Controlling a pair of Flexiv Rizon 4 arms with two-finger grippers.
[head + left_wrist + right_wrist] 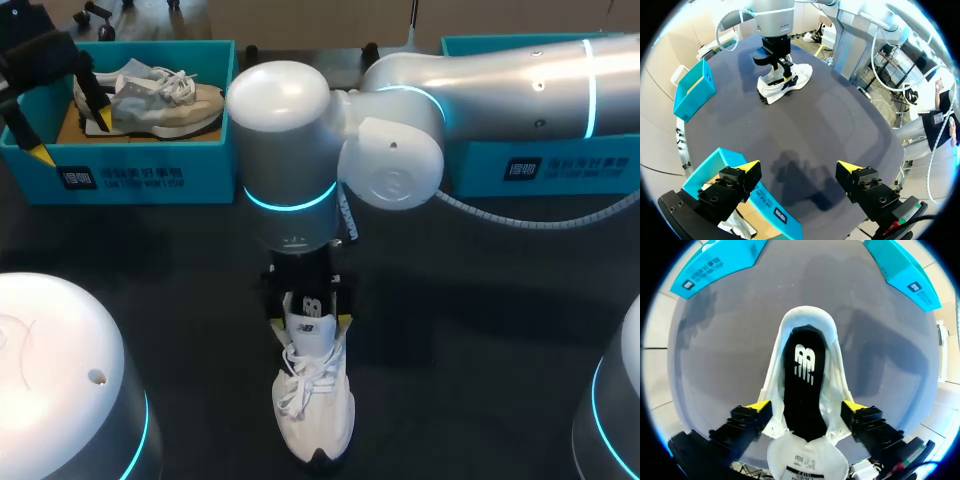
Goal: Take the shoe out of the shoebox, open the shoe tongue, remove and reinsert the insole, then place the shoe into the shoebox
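Note:
A white shoe point(314, 405) lies on the dark table point(480, 330) near its front edge, laces done up. My right gripper point(310, 322) hangs over its opening. In the right wrist view the right gripper point(805, 407) is open, one yellow tip on each side of the shoe point(807, 322). The black insole point(804, 390) lies inside the shoe and the white tongue point(807, 460) is folded toward the laces. My left gripper point(70, 138) is open over the left end of the teal shoebox point(150, 175). Nothing is between the fingers of the left gripper point(799, 166).
A grey and beige shoe point(150, 100) lies in the left shoebox point(775, 212). A second teal box point(545, 165) stands at the back right, partly under my right arm point(500, 90). Bare table lies on both sides of the white shoe point(785, 82).

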